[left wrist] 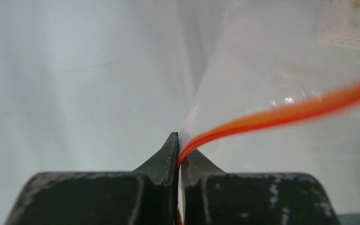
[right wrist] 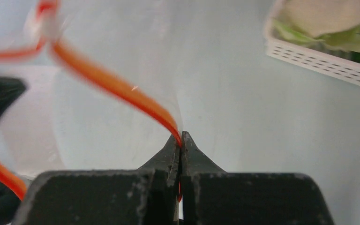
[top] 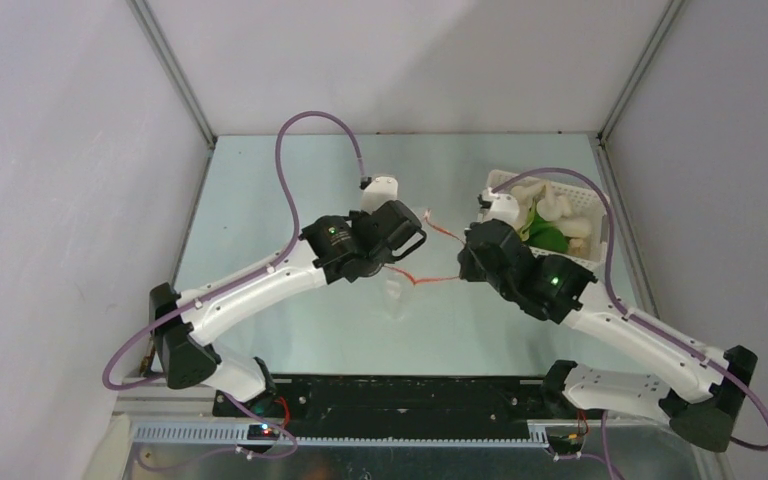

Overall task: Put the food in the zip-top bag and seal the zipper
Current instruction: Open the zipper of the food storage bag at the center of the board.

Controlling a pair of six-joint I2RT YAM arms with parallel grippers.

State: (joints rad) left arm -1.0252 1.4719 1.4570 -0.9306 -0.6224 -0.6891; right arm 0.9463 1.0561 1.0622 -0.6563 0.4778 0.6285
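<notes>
The clear zip-top bag (top: pixel 400 285) hangs over the table's middle between my two grippers, its orange-red zipper (top: pixel 430 279) sagging between them. My left gripper (left wrist: pixel 180 145) is shut on the zipper (left wrist: pixel 281 112) at the bag's left end. The right gripper (right wrist: pixel 180 140) is shut on the zipper (right wrist: pixel 117 89) at the other end, and the clear bag film (right wrist: pixel 117 136) spreads to its left. The food (top: pixel 550 222), cream-white and green pieces, lies in the white perforated basket (top: pixel 578 186) at the back right, and shows at the right wrist view's top right corner as food (right wrist: pixel 328 23).
The white basket (right wrist: pixel 318 61) stands just behind and right of my right arm. Grey booth walls close in the table on three sides. Purple cables loop above both arms. A black rail with the arm bases runs along the near edge.
</notes>
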